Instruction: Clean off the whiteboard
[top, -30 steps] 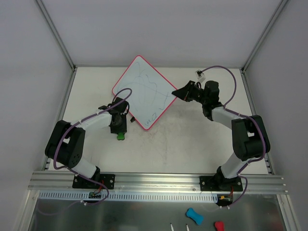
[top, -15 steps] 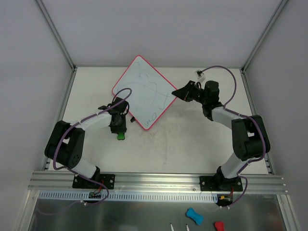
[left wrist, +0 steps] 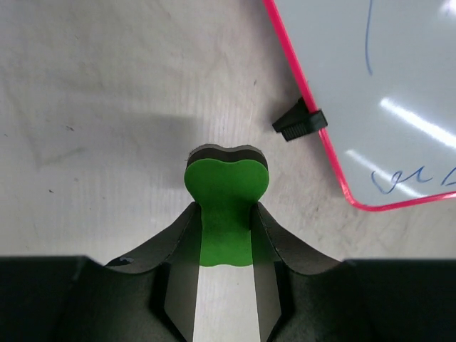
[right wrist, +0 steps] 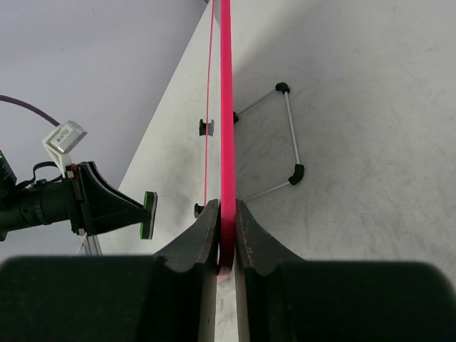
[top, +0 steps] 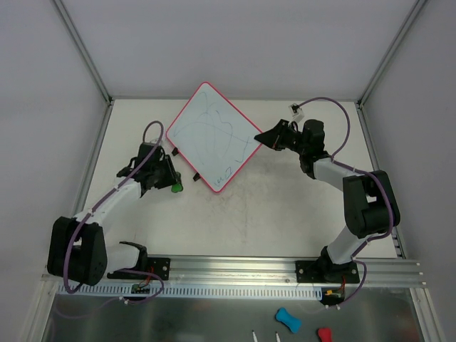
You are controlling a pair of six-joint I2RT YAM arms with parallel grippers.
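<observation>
**Whiteboard held at its right corner; eraser in left gripper, off the board**

You had the whiteboard [top: 214,137] sitting as a diamond toward the far middle of the table [top: 285,206], with blue marks across its face. Your right gripper [top: 266,137] was clamped on the board's right corner. Its wrist view showed the red-pink rim edge-on, pinched between both fingers. Your left gripper [left wrist: 226,214] stood off the board's near-left edge, beside it and not over it, with its fingers closed on the stem of the green eraser [left wrist: 226,182]. The eraser's rounded end stuck out past the fingertips, apart from the rim, with bare table between. One of the black clips [left wrist: 299,121] on that edge lay near the eraser without touching it.
</observation>
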